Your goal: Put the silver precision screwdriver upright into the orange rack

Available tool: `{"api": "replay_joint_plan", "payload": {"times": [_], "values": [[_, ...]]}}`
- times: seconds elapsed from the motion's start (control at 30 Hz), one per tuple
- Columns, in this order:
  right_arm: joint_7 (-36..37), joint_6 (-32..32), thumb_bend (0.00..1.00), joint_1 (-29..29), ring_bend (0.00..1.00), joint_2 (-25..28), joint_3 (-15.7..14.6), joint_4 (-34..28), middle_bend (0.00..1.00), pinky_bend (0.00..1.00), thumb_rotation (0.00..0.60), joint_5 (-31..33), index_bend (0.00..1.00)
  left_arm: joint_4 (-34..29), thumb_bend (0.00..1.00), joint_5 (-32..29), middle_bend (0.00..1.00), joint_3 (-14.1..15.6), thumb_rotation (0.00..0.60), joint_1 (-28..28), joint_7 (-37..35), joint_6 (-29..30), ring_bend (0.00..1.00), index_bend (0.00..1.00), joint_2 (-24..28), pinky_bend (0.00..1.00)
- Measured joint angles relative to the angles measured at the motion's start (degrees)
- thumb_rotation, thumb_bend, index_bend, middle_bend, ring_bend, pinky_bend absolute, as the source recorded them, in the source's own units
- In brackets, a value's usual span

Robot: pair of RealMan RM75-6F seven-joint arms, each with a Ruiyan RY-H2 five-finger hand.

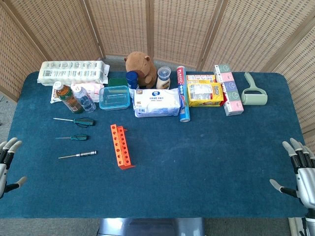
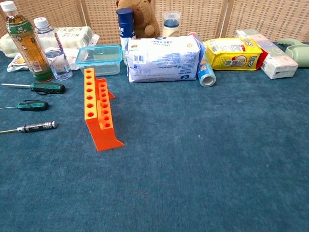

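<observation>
Screwdriver: We are seeing the silver screwdriver lying flat on the blue table, tip pointing left, nearest to us of three tools on the left side.
Rack: The orange rack is standing just right of the screwdriver, apart from it, its rows of holes facing up and holding nothing.
Other tools: Two green-handled screwdrivers are lying flat behind the silver one, well spaced.
Left hand: Our left hand is hanging at the table's left edge, fingers spread, grasping nothing, well apart from the screwdriver.
Right hand: Our right hand is hanging at the right edge, fingers spread, released and holding nothing.
Back row: Two bottles, a clear box, a pack of wipes, a yellow bag and a plush toy are lining the far side.
</observation>
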Motion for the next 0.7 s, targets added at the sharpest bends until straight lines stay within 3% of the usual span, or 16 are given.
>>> {"api": "replay_joint_plan", "payload": {"times": [0.37,0.43,0.47,0.57,0.6,0.7], "values": [[0.9,0.5,0.0,-0.2,0.0,0.3,-0.1,0.1,0.0,0.0,0.6,-0.4,0.03,-0.2,0.04,0.2,0.0,0.1,0.6,0.3,0.1,0.2,0.01,0.0,0.0,0.02],[1.0,0.6,0.0,-0.2,0.0,0.3,0.0,0.0,0.0,0.0,0.6,-0.3,0.03,0.0,0.05,0.4,0.05,0.0,0.6,0.1,0.0,0.2,0.1,0.0,-0.1,0.06],[1.0,0.5,0.0,-0.2,0.0,0.3,0.1,0.0,0.0,0.0,0.6,-0.1,0.03,0.1,0.06,0.5,0.17,-0.1,0.6,0.0,0.0,0.1,0.23,0.0,-0.2,0.17],[0.9,0.0,0.0,-0.2,0.0,0.3,0.1,0.1,0.0,0.0,0.6,0.4,0.03,0.4,0.07,0.8,0.69,-0.2,0.6,-0.3,-0.5,-0.1,0.66,0.0,-0.4,0.6],[0.9,-0.1,0.0,-0.1,0.0,0.3,0.1,0.0,0.0,0.0,0.6,0.5,0.03,0.5,0.09,0.7,0.81,-0.4,0.6,-0.3,-0.6,0.0,0.78,0.0,-0.6,0.73],[1.1,0.1,0.0,-0.2,0.0,0.3,-0.1,0.0,0.0,0.0,0.6,0.0,0.03,1.6,0.13,0.6,0.97,-1.1,0.6,-0.4,-0.3,0.9,0.93,0.06,-2.1,0.89]]}}
